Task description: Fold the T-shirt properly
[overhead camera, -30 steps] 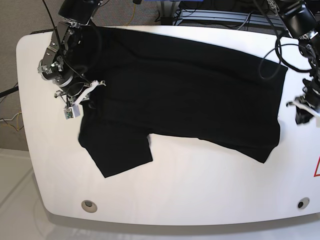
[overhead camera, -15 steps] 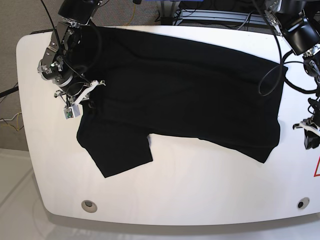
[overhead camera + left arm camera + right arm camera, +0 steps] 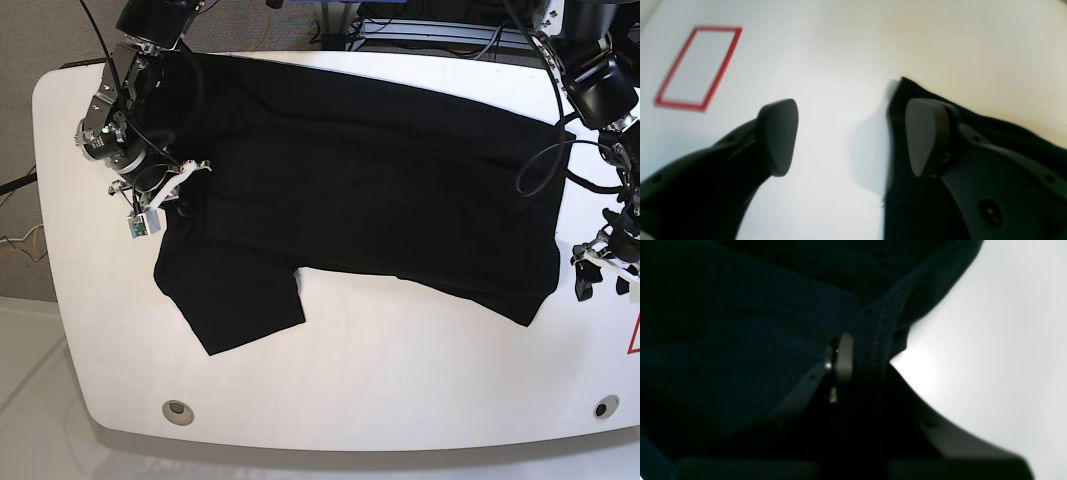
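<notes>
The white, round-cornered desk (image 3: 400, 390) is carrying a large plain black short-sleeved cloth T-shirt (image 3: 370, 190), which is lying spread flat across the far half of the surface. One short sleeve (image 3: 235, 305) is pointing toward the near edge.

In the base view, the left pincer (image 3: 603, 280) is hanging over bare desk just beside the garment's side edge. In the left wrist view, its two dark rounded fingertips (image 3: 778, 136) are standing wide apart with nothing between them; one fingertip is showing in front of a corner of the black cloth (image 3: 907, 90). A red outlined rectangle (image 3: 698, 68) is showing on the white surface beyond.

At the opposite side, farther back, the right pincer (image 3: 172, 190) is sitting at the T-shirt's edge. In the right wrist view, its jaws are clamping a stitched hem fold (image 3: 877, 340) of the garment.
</notes>
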### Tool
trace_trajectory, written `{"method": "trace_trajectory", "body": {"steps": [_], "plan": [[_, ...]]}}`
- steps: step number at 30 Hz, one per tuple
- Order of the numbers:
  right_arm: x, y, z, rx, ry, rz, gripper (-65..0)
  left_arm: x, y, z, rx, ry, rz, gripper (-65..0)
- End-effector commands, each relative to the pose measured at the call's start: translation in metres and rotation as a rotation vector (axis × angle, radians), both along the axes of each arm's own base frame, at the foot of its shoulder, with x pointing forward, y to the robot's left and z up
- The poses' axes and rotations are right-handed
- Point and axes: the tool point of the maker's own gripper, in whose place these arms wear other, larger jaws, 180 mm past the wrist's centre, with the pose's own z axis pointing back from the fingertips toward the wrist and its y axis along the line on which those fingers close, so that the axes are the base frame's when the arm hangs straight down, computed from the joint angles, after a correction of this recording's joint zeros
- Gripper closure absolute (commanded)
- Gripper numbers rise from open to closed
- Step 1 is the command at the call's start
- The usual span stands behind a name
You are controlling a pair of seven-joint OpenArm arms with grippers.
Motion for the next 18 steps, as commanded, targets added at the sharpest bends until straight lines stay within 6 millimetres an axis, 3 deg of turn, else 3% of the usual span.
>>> {"method": "trace_trajectory", "body": {"steps": [1,11,18], "plan": [[0.011,-0.002,0.016,-0.002,-0.062,0.003,0.0,0.016,0.007,0.022,-0.015,-0.077,0.002,-45.3],[0.011,-0.003,0.016,-0.003,-0.062,0.003,0.0,0.028,0.002,-0.006,-0.143,-0.055,-0.038,-45.3],[0.011,-0.003,0.016,-0.003,-0.062,0.003,0.0,0.031,-0.002,-0.014,-0.186,-0.043,-0.049,-45.4]]}}
